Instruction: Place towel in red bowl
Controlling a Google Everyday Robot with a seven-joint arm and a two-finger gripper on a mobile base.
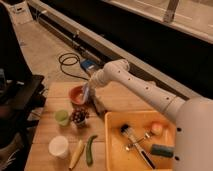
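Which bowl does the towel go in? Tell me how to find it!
Start at the wooden table and look at its far edge, left of the yellow tray. The red bowl sits there, behind the green cup, with the robot's pincer right above it. It's the only red, round dish.

surface (120,97): pale wood planks where I work, lit warmly from above.
tool (86,93): mine, low over the far left part of the surface.
floor (47,47): grey and smooth, running away to the far left.
cable (70,62): a black coil lying on the floor beyond the surface.
rail (100,42): a long pale ledge crossing diagonally from far left to right.
far wall (135,30): dark, nearly black, behind the rail.
left side (17,95): dark furniture standing just beside the surface, details too dim to tell.
far left corner (20,11): a white box-like unit on the floor.
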